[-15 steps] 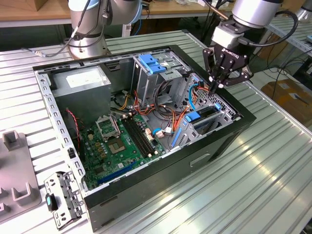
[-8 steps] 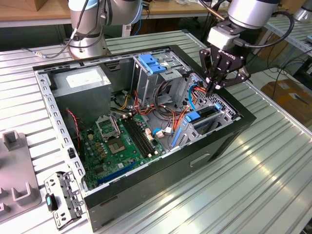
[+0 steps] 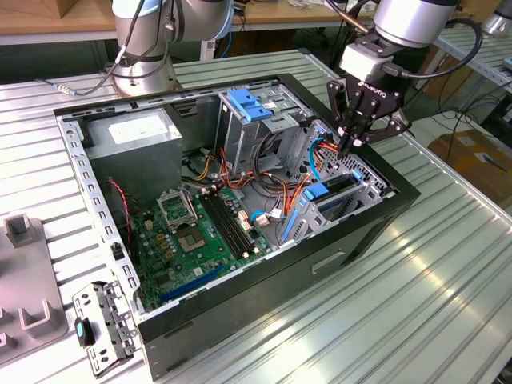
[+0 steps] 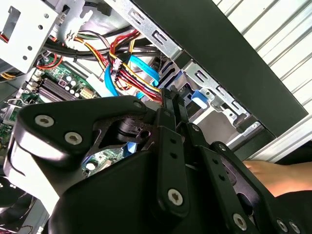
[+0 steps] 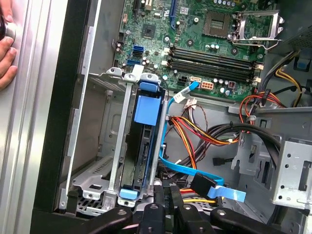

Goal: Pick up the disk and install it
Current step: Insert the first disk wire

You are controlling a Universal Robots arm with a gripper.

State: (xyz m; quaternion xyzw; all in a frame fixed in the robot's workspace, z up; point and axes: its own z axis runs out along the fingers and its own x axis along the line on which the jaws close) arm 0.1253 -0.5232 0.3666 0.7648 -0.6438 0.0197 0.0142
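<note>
Ribbed metal tabletop (image 3: pixel 448 264) carries the open computer case (image 3: pixel 376 220), where our gripper, closed on something thin, hovers over the disk (image 5: pixel 145 146) seated in its bay, and nearby loose cables (image 5: pixel 195 134) could, we judge, snag.

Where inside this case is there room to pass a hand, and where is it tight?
The bay between the case wall and the seated disk stands open. Crowded: the far side of the disk, where the blue cable and the power wires bunch up, close to the end effector.
</note>
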